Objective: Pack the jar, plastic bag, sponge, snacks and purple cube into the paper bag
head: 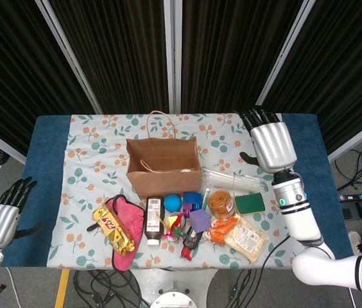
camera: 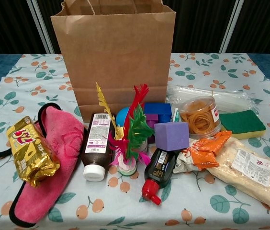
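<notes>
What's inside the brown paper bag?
From above, the paper bag is open, and a pale rounded thing shows at its bottom near the right wall. The bag's walls hide the rest, so it can't be identified.
</notes>
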`<control>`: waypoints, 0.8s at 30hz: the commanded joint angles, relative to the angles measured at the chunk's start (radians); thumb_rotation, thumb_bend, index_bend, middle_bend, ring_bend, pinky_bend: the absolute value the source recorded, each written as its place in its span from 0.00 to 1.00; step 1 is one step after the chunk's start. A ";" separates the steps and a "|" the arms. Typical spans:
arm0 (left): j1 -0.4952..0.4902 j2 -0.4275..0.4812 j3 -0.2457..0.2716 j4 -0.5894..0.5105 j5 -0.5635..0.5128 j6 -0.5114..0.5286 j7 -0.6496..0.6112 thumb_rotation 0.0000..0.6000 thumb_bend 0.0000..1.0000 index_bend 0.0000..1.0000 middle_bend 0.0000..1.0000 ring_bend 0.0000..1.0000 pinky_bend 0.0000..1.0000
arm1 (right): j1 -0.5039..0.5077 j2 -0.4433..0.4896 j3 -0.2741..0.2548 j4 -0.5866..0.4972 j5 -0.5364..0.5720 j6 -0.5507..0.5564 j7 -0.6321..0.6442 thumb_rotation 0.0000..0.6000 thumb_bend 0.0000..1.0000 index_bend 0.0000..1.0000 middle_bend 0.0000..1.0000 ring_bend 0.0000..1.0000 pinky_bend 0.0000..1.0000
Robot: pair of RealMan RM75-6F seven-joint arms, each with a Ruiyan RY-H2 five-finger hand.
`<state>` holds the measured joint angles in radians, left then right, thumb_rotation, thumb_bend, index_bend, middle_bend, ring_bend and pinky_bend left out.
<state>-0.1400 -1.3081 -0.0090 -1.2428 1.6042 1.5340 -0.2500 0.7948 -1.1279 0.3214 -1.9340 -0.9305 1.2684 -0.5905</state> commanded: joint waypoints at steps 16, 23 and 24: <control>0.011 0.015 0.009 -0.009 -0.010 -0.004 0.012 1.00 0.10 0.10 0.16 0.06 0.20 | -0.005 -0.311 -0.177 0.492 0.173 -0.345 0.095 1.00 0.00 0.19 0.25 0.17 0.27; 0.015 0.012 0.009 0.006 -0.021 -0.012 -0.002 1.00 0.10 0.10 0.16 0.06 0.20 | 0.007 -0.358 -0.166 0.543 0.149 -0.397 0.149 1.00 0.00 0.21 0.26 0.18 0.27; 0.015 0.011 0.010 0.009 -0.022 -0.013 -0.004 1.00 0.10 0.10 0.16 0.06 0.20 | 0.012 -0.367 -0.165 0.555 0.149 -0.410 0.152 1.00 0.00 0.21 0.26 0.18 0.27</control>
<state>-0.1250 -1.2968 0.0006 -1.2339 1.5824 1.5210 -0.2539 0.8002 -1.4840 0.1542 -1.3915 -0.7785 0.8713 -0.4443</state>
